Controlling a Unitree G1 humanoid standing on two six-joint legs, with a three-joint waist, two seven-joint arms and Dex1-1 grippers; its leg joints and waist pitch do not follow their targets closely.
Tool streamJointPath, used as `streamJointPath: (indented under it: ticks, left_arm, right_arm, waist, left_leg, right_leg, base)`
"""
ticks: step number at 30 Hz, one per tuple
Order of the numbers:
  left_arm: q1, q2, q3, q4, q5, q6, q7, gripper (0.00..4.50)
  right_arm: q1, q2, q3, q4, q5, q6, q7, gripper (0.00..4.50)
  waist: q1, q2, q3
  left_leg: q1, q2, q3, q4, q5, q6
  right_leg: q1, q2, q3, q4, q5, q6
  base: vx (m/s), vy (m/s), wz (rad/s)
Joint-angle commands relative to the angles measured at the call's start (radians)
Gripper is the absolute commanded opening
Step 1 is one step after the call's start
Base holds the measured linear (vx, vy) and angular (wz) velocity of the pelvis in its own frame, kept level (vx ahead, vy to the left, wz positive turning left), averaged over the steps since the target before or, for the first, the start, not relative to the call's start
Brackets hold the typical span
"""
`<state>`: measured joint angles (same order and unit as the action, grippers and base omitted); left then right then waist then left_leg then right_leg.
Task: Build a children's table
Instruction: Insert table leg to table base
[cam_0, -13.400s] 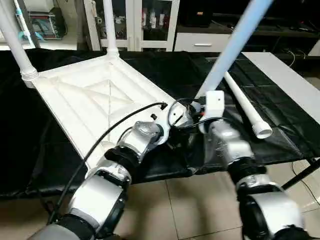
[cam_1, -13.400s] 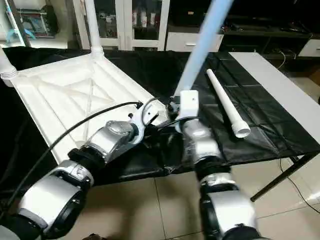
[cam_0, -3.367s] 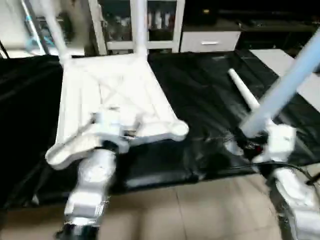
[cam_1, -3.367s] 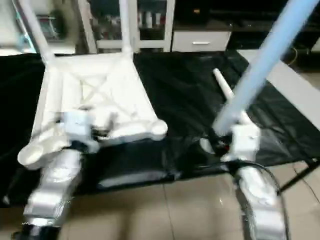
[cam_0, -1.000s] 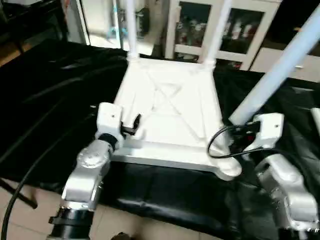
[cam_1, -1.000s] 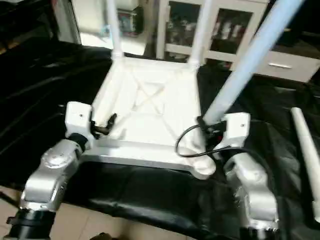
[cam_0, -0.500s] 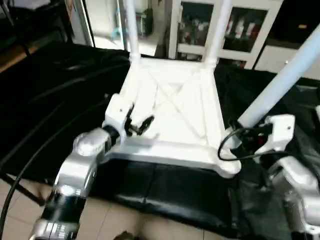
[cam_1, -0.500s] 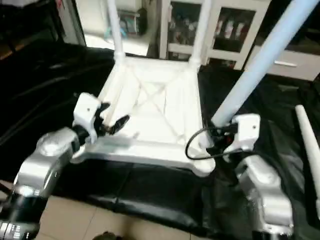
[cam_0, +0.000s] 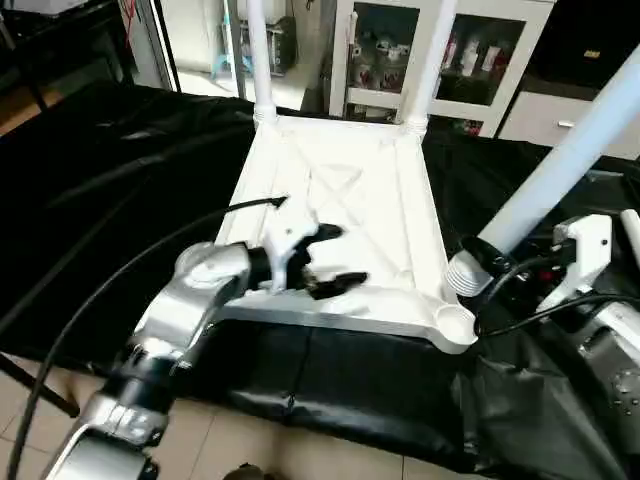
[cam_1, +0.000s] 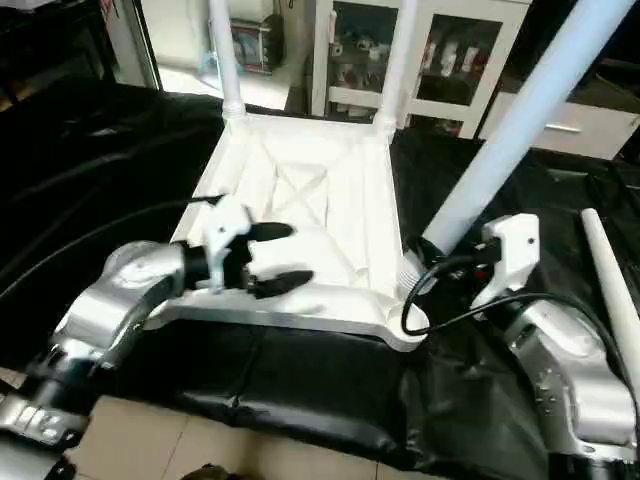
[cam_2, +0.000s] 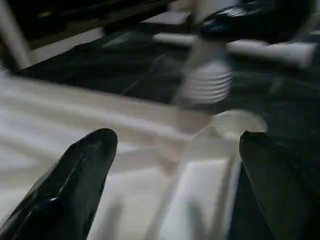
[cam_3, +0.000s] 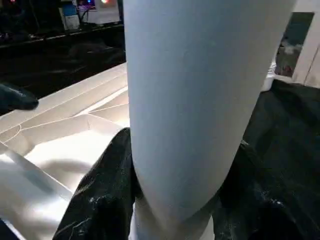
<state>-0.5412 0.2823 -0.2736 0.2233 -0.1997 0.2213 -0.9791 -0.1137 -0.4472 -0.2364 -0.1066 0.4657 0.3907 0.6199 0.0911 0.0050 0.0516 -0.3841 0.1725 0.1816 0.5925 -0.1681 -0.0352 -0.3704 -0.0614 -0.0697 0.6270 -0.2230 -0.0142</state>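
The white tabletop (cam_0: 345, 215) lies upside down on a bench covered with black cloth (cam_0: 110, 200), its ribbed side up. At its near right corner the round corner socket (cam_0: 453, 322) is empty. The right gripper (cam_1: 428, 262) is closed around a long white leg (cam_0: 560, 160), low down near its threaded end (cam_0: 463, 272). This end hangs just above and beside the empty socket, and the leg's long axis leans up and away to the right. So the right arm is the nearer one for seating it. The left gripper (cam_0: 330, 258) stands wide open above the near edge, holding nothing. Two other legs (cam_0: 258, 55) rise from the far corners. A loose leg (cam_1: 612, 290) lies at the right.
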Motion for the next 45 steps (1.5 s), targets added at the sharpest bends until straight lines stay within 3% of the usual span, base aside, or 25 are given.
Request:
streamJointPath:
  ticks: [1,4,10,11,12,14,15,16,18,19,20,21,22,24,26,29,32,36,37,39,40,41,42,44,45]
  left_arm:
    - [-0.008,0.006,-0.027,0.012,0.023,-0.017,-0.007,4.38]
    - [-0.003,0.006,-0.032,-0.001,0.034,0.012,0.019,4.38]
    - [0.061,-0.137,0.192,-0.024,0.002,0.058,0.416,4.38]
    - [0.092,-0.154,0.248,-0.05,-0.005,0.115,0.512,4.38]
    - [0.107,-0.154,0.259,-0.062,0.001,0.113,0.534,4.38]
    - [0.143,-0.153,0.276,-0.101,0.006,0.11,0.557,4.38]
    - [0.157,-0.156,0.282,-0.121,0.006,0.119,0.566,4.38]
    - [0.166,-0.156,0.285,-0.138,0.016,0.136,0.579,4.38]
    - [0.177,-0.155,0.277,-0.162,0.032,0.161,0.589,4.38]
    - [0.18,-0.154,0.274,-0.166,0.038,0.161,0.592,4.38]
    - [0.184,-0.157,0.273,-0.176,0.047,0.17,0.609,4.38]
    - [0.189,-0.162,0.274,-0.193,0.041,0.193,0.64,4.38]
    - [0.19,-0.163,0.274,-0.198,0.04,0.197,0.649,4.38]
    - [0.191,-0.163,0.274,-0.203,0.039,0.2,0.655,4.38]
    - [0.189,-0.153,0.267,-0.217,0.042,0.211,0.651,4.38]
    - [0.188,-0.132,0.241,-0.234,0.052,0.214,0.605,4.38]
    - [0.194,-0.128,0.231,-0.246,0.052,0.206,0.599,4.38]
    - [0.189,-0.15,0.24,-0.235,0.051,0.216,0.656,4.38]
    - [0.188,-0.151,0.239,-0.233,0.052,0.215,0.658,4.38]
    - [0.185,-0.162,0.237,-0.227,0.054,0.216,0.671,4.38]
    - [0.186,-0.169,0.237,-0.228,0.054,0.221,0.676,4.38]
    - [0.187,-0.186,0.254,-0.227,0.038,0.235,0.686,4.38]
    - [0.187,-0.188,0.255,-0.227,0.036,0.237,0.688,4.38]
    - [0.186,-0.196,0.264,-0.224,0.035,0.246,0.701,4.38]
    - [0.186,-0.192,0.261,-0.22,0.044,0.242,0.706,4.38]
  right_arm:
    - [0.016,-0.016,-0.025,-0.047,0.026,0.021,0.0,1.86]
    - [0.025,-0.014,-0.021,-0.072,0.034,0.035,-0.006,1.86]
    - [0.031,0.1,-0.009,-0.111,0.007,0.041,-0.165,1.86]
    - [0.043,0.133,0.01,-0.129,-0.001,0.042,-0.196,1.86]
    - [0.047,0.144,0.018,-0.136,-0.001,0.044,-0.204,1.86]
    - [0.056,0.165,0.039,-0.149,-0.005,0.042,-0.213,1.86]
    - [0.059,0.172,0.046,-0.153,-0.005,0.045,-0.218,1.86]
    - [0.059,0.178,0.054,-0.151,-0.008,0.044,-0.221,1.86]
    - [0.051,0.183,0.065,-0.14,-0.02,0.043,-0.225,1.86]
    - [0.048,0.183,0.066,-0.136,-0.022,0.042,-0.225,1.86]
    - [0.041,0.181,0.068,-0.13,-0.027,0.043,-0.226,1.86]
    - [0.033,0.179,0.066,-0.127,-0.028,0.046,-0.231,1.86]
    - [0.029,0.176,0.063,-0.125,-0.027,0.048,-0.231,1.86]
    - [0.027,0.173,0.061,-0.125,-0.025,0.05,-0.232,1.86]
    - [0.02,0.154,0.06,-0.117,-0.029,0.048,-0.222,1.86]
    - [0.009,0.134,0.056,-0.095,-0.034,0.037,-0.21,1.86]
    - [0.006,0.13,0.053,-0.09,-0.038,0.033,-0.21,1.86]
    - [0.013,0.132,0.056,-0.1,-0.039,0.033,-0.215,1.86]
    - [0.015,0.132,0.057,-0.102,-0.039,0.033,-0.216,1.86]
    - [0.024,0.136,0.062,-0.114,-0.038,0.034,-0.219,1.86]
    - [0.028,0.138,0.064,-0.118,-0.038,0.035,-0.22,1.86]
    - [0.029,0.14,0.066,-0.119,-0.038,0.035,-0.221,1.86]
    - [0.029,0.14,0.066,-0.119,-0.038,0.035,-0.221,1.86]
    - [0.03,0.143,0.067,-0.119,-0.04,0.035,-0.221,1.86]
    - [0.031,0.145,0.068,-0.122,-0.04,0.036,-0.222,1.86]
  waist:
    - [0.0,-0.009,-0.062]
    - [-0.002,-0.013,-0.064]
    - [-0.008,-0.016,-0.061]
    - [-0.014,-0.021,-0.06]
    - [-0.019,-0.011,-0.061]
    - [-0.048,0.004,-0.065]
    - [-0.061,0.01,-0.067]
    - [-0.067,0.016,-0.066]
    - [-0.062,0.002,-0.063]
    - [-0.052,-0.047,-0.059]
    - [-0.001,-0.056,-0.058]
    - [0.003,-0.061,-0.052]
    - [0.017,-0.052,-0.054]
    - [0.013,-0.038,-0.054]
    - [0.013,-0.031,-0.058]
    - [0.003,-0.016,-0.061]
    - [-0.003,-0.009,-0.061]
    - [-0.009,-0.016,-0.057]
    - [-0.013,-0.01,-0.058]
    - [-0.027,-0.001,-0.06]
    - [-0.041,0.01,-0.057]
    - [-0.044,0.016,-0.057]
    - [-0.056,0.009,-0.055]
    - [-0.064,-0.014,-0.053]
    - [-0.045,-0.055,-0.055]
  left_leg:
    - [0.02,0.065,-0.025,-0.065,-0.165,0.042]
    - [0.018,0.065,-0.025,-0.063,-0.15,0.052]
    - [0.018,0.066,-0.024,-0.061,-0.171,0.052]
    - [0.024,0.073,-0.032,-0.067,-0.189,0.035]
    - [0.03,0.084,-0.043,-0.072,-0.207,0.023]
    - [0.05,0.152,-0.09,-0.106,-0.233,0.045]
    - [0.065,0.223,-0.131,-0.133,-0.218,0.101]
    - [0.069,0.245,-0.132,-0.14,-0.215,0.154]
    - [0.05,0.189,-0.077,-0.117,-0.266,0.202]
    - [0.005,0.03,0.012,-0.007,-0.29,0.159]
    - [-0.019,-0.004,0.001,0.045,-0.139,0.102]
    - [-0.03,0.005,-0.004,0.034,-0.073,0.078]
    - [-0.036,0.018,-0.016,0.006,-0.053,0.056]
    - [-0.023,0.029,-0.028,-0.027,-0.09,0.026]
    - [0.006,0.04,-0.031,-0.039,-0.145,0.014]
    - [0.02,0.079,-0.048,-0.065,-0.187,0.018]
    - [0.029,0.086,-0.044,-0.075,-0.217,0.002]
    - [0.025,0.075,-0.037,-0.078,-0.251,-0.002]
    - [0.03,0.083,-0.045,-0.08,-0.264,-0.019]
    - [0.049,0.121,-0.072,-0.096,-0.32,-0.044]
    - [0.061,0.185,-0.109,-0.128,-0.358,-0.031]
    - [0.067,0.217,-0.125,-0.145,-0.376,-0.021]
    - [0.064,0.232,-0.119,-0.158,-0.4,0.017]
    - [0.049,0.171,-0.078,-0.128,-0.41,0.079]
    - [0.006,0.007,0.008,0.0,-0.328,0.073]
  right_leg:
    - [0.033,-0.097,0.057,-0.084,-0.122,-0.176]
    - [0.037,-0.096,0.057,-0.079,-0.086,-0.18]
    - [0.032,-0.094,0.054,-0.084,-0.128,-0.2]
    - [0.028,-0.076,0.044,-0.084,-0.148,-0.192]
    - [0.028,-0.06,0.034,-0.08,-0.145,-0.189]
    - [0.021,-0.034,0.013,-0.058,-0.083,-0.181]
    - [0.004,-0.039,0.002,-0.014,-0.064,-0.171]
    - [-0.014,-0.045,-0.001,0.023,-0.06,-0.173]
    - [-0.015,-0.072,0.025,-0.004,-0.007,-0.218]
    - [0.005,-0.088,0.046,-0.106,-0.075,-0.278]
    - [0.043,-0.15,0.083,-0.135,-0.314,-0.142]
    - [0.042,-0.145,0.079,-0.132,-0.407,-0.057]
    - [0.047,-0.134,0.077,-0.127,-0.488,0.071]
    - [0.033,-0.087,0.042,-0.118,-0.434,0.115]
    - [0.019,-0.07,0.034,-0.115,-0.363,0.089]
    - [0.021,-0.078,0.032,-0.096,-0.211,-0.05]
    - [0.024,-0.086,0.036,-0.092,-0.133,-0.132]
    - [0.026,-0.096,0.041,-0.098,-0.172,-0.141]
    - [0.023,-0.082,0.035,-0.098,-0.175,-0.132]
    - [0.018,-0.052,0.017,-0.096,-0.136,-0.107]
    - [0.014,-0.042,0.0,-0.068,-0.106,-0.094]
    - [0.007,-0.042,-0.005,-0.041,-0.091,-0.089]
    - [-0.002,-0.05,-0.001,-0.005,-0.064,-0.084]
    - [-0.002,-0.076,0.029,-0.036,-0.037,-0.134]
    - [0.017,-0.105,0.046,-0.131,-0.184,-0.158]
  base:
    - [0.0,0.0,0.0]
    - [0.0,0.0,0.0]
    - [0.0,0.0,0.0]
    - [0.0,0.0,0.0]
    - [0.0,0.0,0.0]
    - [0.006,-0.029,0.03]
    - [0.012,-0.058,0.06]
    - [0.009,-0.101,0.13]
    - [0.001,-0.096,0.11]
    - [-0.008,-0.137,0.08]
    - [-0.024,-0.196,0.04]
    - [-0.018,-0.121,-0.03]
    - [-0.031,-0.091,-0.08]
    - [-0.028,-0.05,-0.1]
    - [0.0,0.0,0.0]
    - [-0.004,0.047,0.01]
    - [-0.004,0.084,0.0]
    - [-0.011,0.074,-0.01]
    - [0.0,0.0,0.0]
    - [0.0,0.0,0.0]
    - [0.0,0.0,0.0]
    - [-0.004,-0.077,0.12]
    - [-0.004,-0.077,0.12]
    - [-0.001,-0.091,0.08]
    - [-0.008,-0.128,0.06]
